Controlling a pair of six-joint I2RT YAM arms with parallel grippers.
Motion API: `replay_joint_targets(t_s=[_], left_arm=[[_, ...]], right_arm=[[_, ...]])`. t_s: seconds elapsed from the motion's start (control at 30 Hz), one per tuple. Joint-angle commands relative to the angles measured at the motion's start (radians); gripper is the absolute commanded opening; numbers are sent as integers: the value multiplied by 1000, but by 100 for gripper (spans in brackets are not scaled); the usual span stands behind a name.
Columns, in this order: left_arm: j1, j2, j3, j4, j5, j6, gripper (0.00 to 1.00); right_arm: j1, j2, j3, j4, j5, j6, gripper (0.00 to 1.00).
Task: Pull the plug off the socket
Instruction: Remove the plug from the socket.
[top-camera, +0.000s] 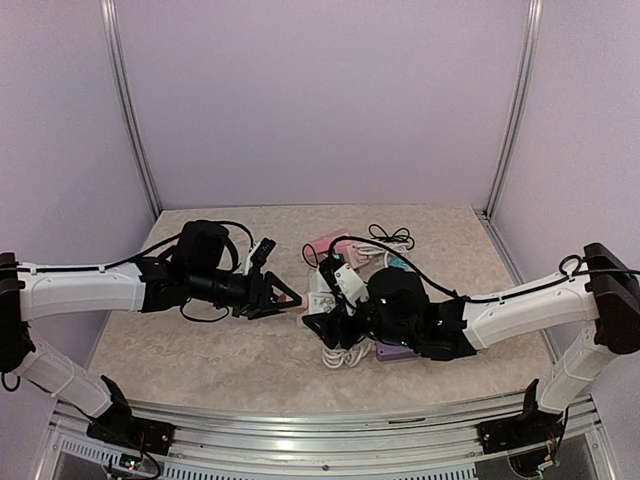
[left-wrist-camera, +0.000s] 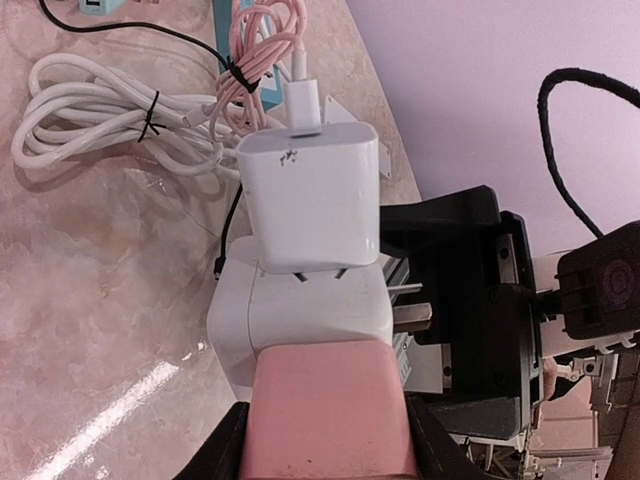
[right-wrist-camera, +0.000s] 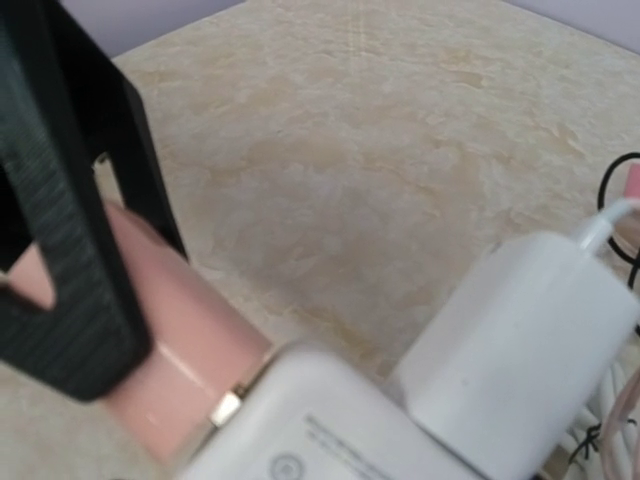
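At the centre of the left wrist view: the white plug (left-wrist-camera: 310, 195), above the white socket, which has two metal prongs showing at its right side. Seemingly part-way out, not yet free. Directly below the socket and joined to it, a pink block (left-wrist-camera: 330, 395), clamped between the fingers of the left gripper (left-wrist-camera: 325, 440) at the bottom edge of the frame. In the top view, just below centre, the right gripper (top-camera: 322, 322), close against the same cluster; impossible to tell whether closed on anything or standing apart. From the top of the plug toward the upper middle of the left wrist frame, a tied pink cable (left-wrist-camera: 262, 45). At upper left, a coiled white cable (left-wrist-camera: 100, 110) lying on the marbled table (left-wrist-camera: 90, 300).

Likely trouble from here:
- A pull at an angle, bending or jamming the prongs.
- Too light a hold on the pink block, letting socket and plug travel together instead of parting.
- A snag of the pink cable on the white coil, dragging the whole bundle along.
- A sudden release, flinging the plug off the table.

No container in any view, so nothing held inside one.
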Motion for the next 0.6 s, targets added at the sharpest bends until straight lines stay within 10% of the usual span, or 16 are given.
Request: replay_joint_targets(t_s=[0.0,0.57], left_arm=[[28,-32,-25,-27,-3,33,15],[-20,-54,-47,23,-83,10,11]], right_arm=[[0,-62,-2,119,-47,-13,0],[-3,-18,92,-35,149,107,0]])
